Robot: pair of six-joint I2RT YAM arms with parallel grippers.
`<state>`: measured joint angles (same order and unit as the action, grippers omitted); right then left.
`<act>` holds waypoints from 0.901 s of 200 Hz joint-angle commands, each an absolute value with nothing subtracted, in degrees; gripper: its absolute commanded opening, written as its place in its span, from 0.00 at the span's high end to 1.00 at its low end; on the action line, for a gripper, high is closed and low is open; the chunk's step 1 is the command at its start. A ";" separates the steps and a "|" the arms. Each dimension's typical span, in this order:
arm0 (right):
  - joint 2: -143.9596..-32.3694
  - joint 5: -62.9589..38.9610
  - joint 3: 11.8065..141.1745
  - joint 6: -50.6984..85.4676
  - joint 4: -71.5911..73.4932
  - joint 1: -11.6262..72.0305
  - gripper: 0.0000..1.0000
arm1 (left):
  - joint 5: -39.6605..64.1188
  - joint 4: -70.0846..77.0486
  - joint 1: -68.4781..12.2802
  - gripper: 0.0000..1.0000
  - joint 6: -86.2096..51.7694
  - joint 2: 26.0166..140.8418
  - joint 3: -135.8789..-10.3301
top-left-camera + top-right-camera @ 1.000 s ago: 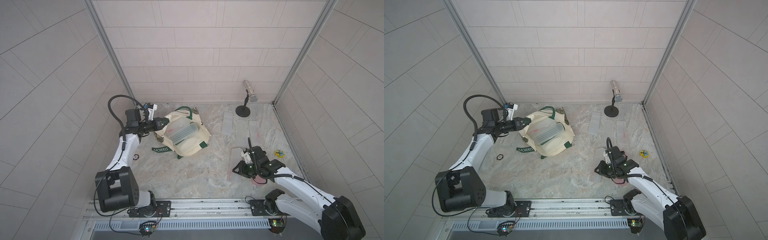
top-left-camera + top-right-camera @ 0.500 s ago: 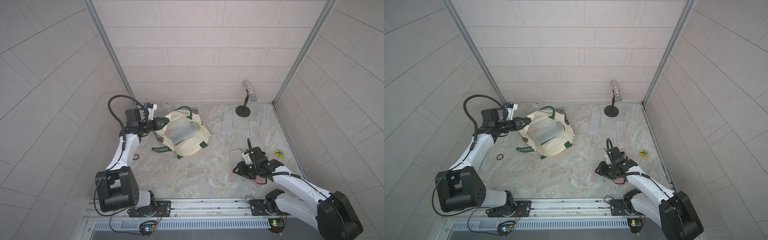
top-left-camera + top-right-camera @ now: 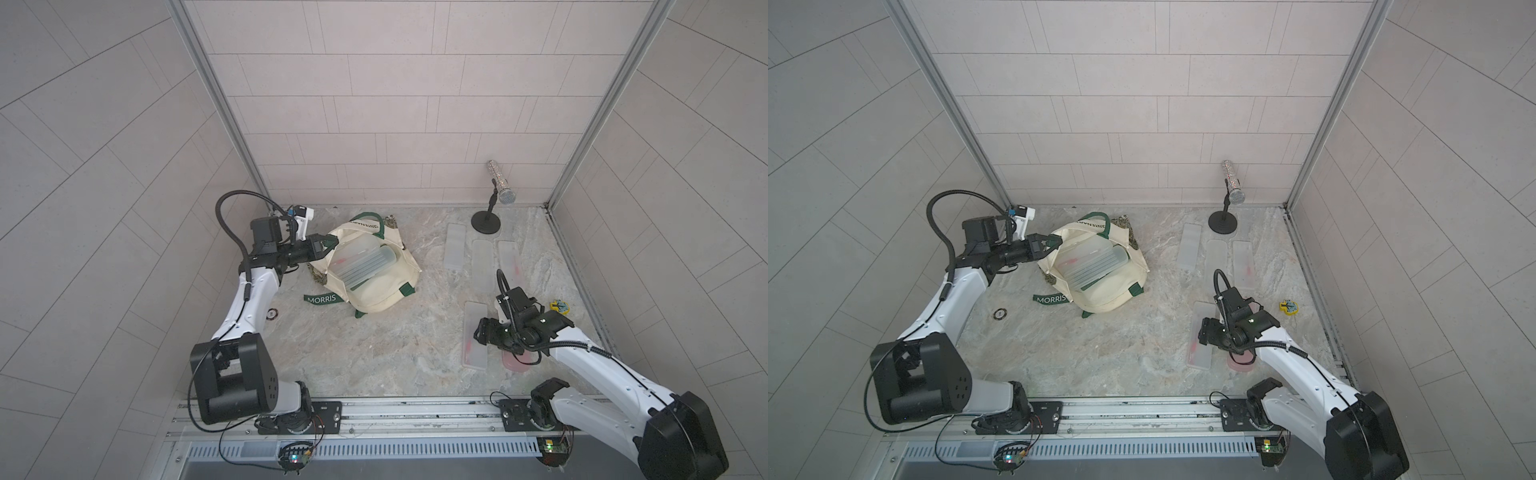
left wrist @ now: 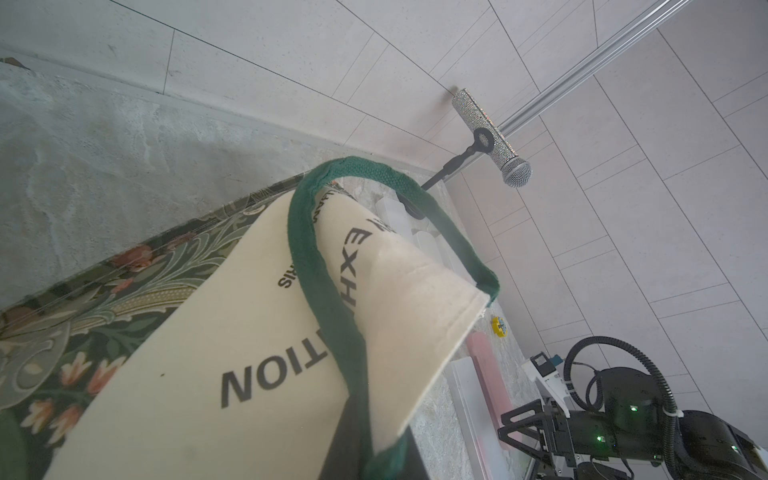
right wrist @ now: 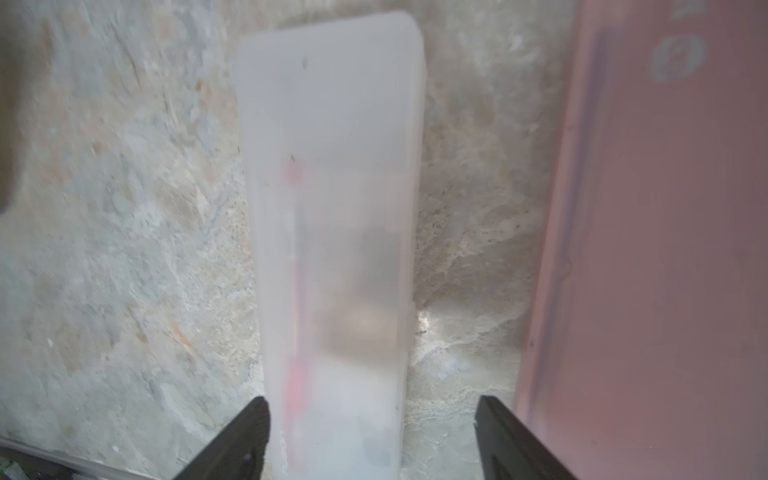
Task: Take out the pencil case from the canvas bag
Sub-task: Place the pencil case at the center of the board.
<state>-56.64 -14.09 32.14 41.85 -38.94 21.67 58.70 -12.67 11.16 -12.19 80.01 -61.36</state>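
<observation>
- The canvas bag (image 3: 374, 291) (image 3: 1100, 297), a cream tote, lies on the marbled counter (image 3: 374, 365) in front of my left arm. Its mouth faces up, and a green strap (image 3: 322, 298) lettered "MORRIS" lies flat beside it.
- My left jaws are clenched on the bag's rim where a green handle joins; the left wrist view shows the cream cloth folded over.
- Stacked pencil cases (image 3: 361, 264) (image 3: 1090, 264), translucent, lie inside the open mouth.
- My right jaws are released and spread wide on either side of one end of a translucent pencil case (image 5: 332, 208), grasping nothing.
- In both top views that case (image 3: 474, 332) (image 3: 1200, 332) lies flat on the counter, well apart from the bag and just beside a pink case (image 3: 517, 361).
- Three further cases (image 3: 482, 266) lie near the microphone (image 3: 500, 189) on its stand.
</observation>
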 commanded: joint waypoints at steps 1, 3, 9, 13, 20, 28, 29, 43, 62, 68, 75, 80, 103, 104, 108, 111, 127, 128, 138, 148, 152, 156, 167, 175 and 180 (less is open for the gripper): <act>-56.69 -10.07 34.39 41.46 -42.06 21.45 0.01 | 59.96 -9.85 11.76 1.00 -12.22 78.48 -61.08; -56.69 -9.96 34.50 41.54 -42.11 21.45 0.01 | 59.99 -9.84 11.71 1.00 -12.22 78.49 -61.08; -56.69 -9.57 34.78 41.94 -42.22 21.49 0.00 | 59.89 -9.84 11.70 1.00 -12.22 78.58 -61.01; -56.62 -9.18 34.87 42.17 -42.27 21.53 0.00 | 59.86 -9.76 11.70 1.00 -12.22 78.53 -61.00; -56.41 -8.45 35.06 42.65 -42.34 21.75 0.00 | 59.77 -9.63 11.70 1.00 -12.22 78.78 -60.91; -56.11 -7.58 35.24 43.20 -42.24 22.01 0.01 | 59.69 -9.60 11.69 1.00 -12.22 79.11 -60.82; -56.09 -7.48 35.24 43.26 -42.26 22.04 0.01 | 59.69 -9.59 11.69 1.00 -12.26 79.15 -60.82; -55.70 -5.74 35.24 44.80 -41.93 22.85 0.00 | 59.92 -9.60 11.69 1.00 -12.47 79.56 -60.95; -55.62 -3.07 35.22 46.89 -40.56 24.91 0.01 | 60.23 -9.52 11.69 1.00 -12.57 79.58 -61.08; -55.66 -1.91 35.24 47.56 -40.47 25.64 0.00 | 60.27 -9.50 11.76 1.00 -12.49 79.49 -61.00; -55.80 -0.52 35.20 48.20 -40.26 26.58 0.00 | 60.14 -9.57 11.75 1.00 -12.46 79.45 -61.00; -55.88 0.35 35.20 48.60 -39.99 27.32 0.01 | 60.12 -9.58 11.73 1.00 -12.32 79.28 -60.95; -57.53 4.36 37.48 50.89 -38.70 31.54 0.01 | 60.03 -9.54 11.69 1.00 -12.22 79.19 -60.91; -57.64 4.51 37.50 50.98 -38.64 31.68 0.01 | 60.03 -9.51 11.69 1.00 -12.26 79.19 -60.91; -58.17 5.10 37.67 51.35 -38.40 32.40 0.01 | 60.04 -9.55 11.66 1.00 -12.28 79.24 -60.91; -58.58 5.65 37.82 51.58 -38.19 32.88 0.01 | 60.04 -9.59 11.73 1.00 -12.26 79.27 -60.91; -61.07 8.48 38.30 53.17 -37.47 35.46 0.00 | 60.03 -9.66 11.69 1.00 -12.15 79.43 -60.91; -61.21 8.55 38.35 53.22 -37.37 35.53 0.00 | 60.07 -9.62 11.69 1.00 -12.14 79.40 -60.91; -62.99 9.16 38.79 53.61 -37.18 36.48 0.00 | 59.87 -9.58 11.69 1.00 -12.13 79.46 -60.91; -64.63 9.80 39.63 54.01 -37.79 37.06 0.01 | 59.90 -9.63 11.72 1.00 -12.13 79.51 -60.89; -65.31 10.02 39.99 54.13 -38.22 37.23 0.01 | 59.78 -9.65 11.71 1.00 -12.13 79.62 -60.91; -66.02 10.06 40.34 54.06 -38.57 37.26 0.01 | 59.76 -9.66 11.68 1.00 -12.06 79.62 -60.83; -67.85 9.97 41.09 53.79 -39.24 37.30 0.01 | 59.90 -9.70 11.68 1.00 -12.09 79.87 -60.89; -68.97 10.02 41.54 53.85 -39.65 37.34 0.03 | 59.91 -9.75 11.69 1.00 -12.05 79.85 -60.91; -69.77 9.98 41.66 54.03 -39.66 37.31 0.04 | 59.87 -9.64 11.69 1.00 -12.13 79.81 -60.91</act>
<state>-67.11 6.79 39.88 52.23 -37.74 37.01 58.72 -12.29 11.20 -12.23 80.03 -61.23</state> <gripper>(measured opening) 0.980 0.092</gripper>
